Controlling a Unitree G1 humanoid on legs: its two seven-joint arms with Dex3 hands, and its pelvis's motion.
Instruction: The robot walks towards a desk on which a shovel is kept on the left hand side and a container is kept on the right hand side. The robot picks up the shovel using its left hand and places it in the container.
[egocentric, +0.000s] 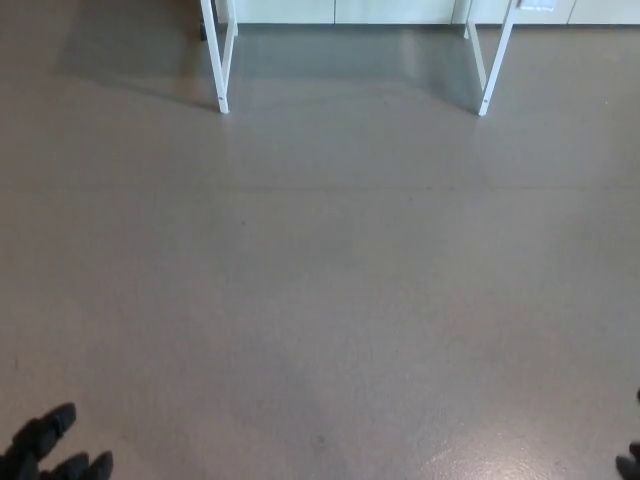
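Note:
Neither the shovel nor the container shows in the head view; the desk top is out of frame. Only the desk's white legs show, one on the left (222, 60) and one on the right (492, 65), far ahead at the top. My left hand (48, 445) pokes in at the bottom left corner, its black fingers apart and holding nothing. A small black bit of my right hand (631, 462) shows at the bottom right edge, too little to tell its state.
Grey-brown floor (320, 300) stretches between me and the desk legs. A pale wall or cabinet base (390, 10) runs along the top behind the legs. The desk casts a shadow on the floor beneath it.

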